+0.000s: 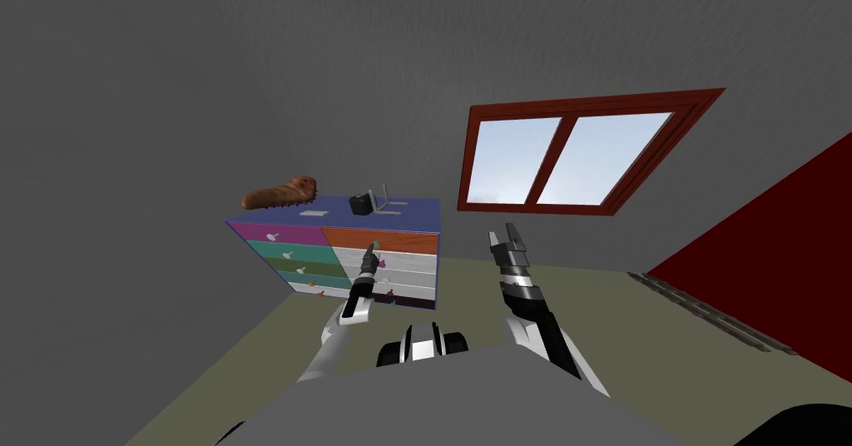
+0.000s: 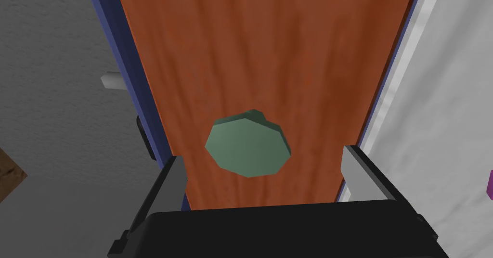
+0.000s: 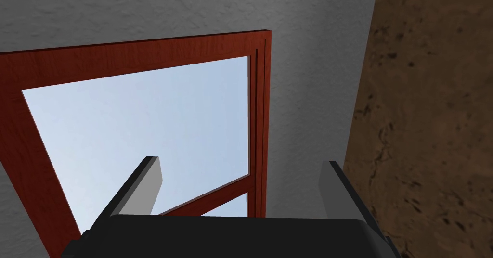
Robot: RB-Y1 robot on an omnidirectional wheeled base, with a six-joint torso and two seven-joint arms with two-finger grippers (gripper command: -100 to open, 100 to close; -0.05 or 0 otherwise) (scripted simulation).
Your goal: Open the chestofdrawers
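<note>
Now L hand (image 2: 262,155) spread at 1 green knob (image 2: 248,144), orange drawer (image 2: 250,53); R hand (image 3: 241,162) spread.

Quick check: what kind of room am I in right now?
Likely a bedroom or similar room in a house: a chest of drawers with multicoloured fronts against a grey wall, and a red-framed window beside it.

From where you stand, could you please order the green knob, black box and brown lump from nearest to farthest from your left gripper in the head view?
1. Green knob, on the orange drawer, just ahead of the left gripper and its open fingers.
2. Black box, on the chest's top above.
3. Brown lump, at the top's left end.
</note>
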